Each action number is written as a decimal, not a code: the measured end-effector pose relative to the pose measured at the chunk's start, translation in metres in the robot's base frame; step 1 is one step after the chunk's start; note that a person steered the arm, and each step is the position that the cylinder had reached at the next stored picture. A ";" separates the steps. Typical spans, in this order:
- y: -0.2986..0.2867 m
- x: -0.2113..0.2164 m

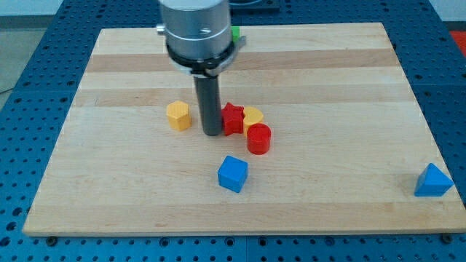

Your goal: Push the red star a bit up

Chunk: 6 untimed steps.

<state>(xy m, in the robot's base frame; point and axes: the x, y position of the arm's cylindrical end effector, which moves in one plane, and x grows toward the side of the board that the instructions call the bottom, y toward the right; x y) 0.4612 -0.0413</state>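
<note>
The red star point(233, 118) lies near the middle of the wooden board point(328, 87), partly hidden by the rod. My tip point(212, 132) rests right against the star's left side. A yellow heart-shaped block point(253, 116) touches the star on its right. A red cylinder point(258, 138) sits just below and to the right of the star, touching the yellow block. A yellow hexagonal block point(178, 115) lies to the left of my tip, a small gap away.
A blue cube point(232, 173) lies below the cluster. A blue triangular block point(433, 181) sits near the board's bottom right edge. A green block point(236, 33) peeks out behind the arm at the view's top.
</note>
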 end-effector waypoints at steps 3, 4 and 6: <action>0.004 -0.030; -0.001 -0.019; 0.014 0.000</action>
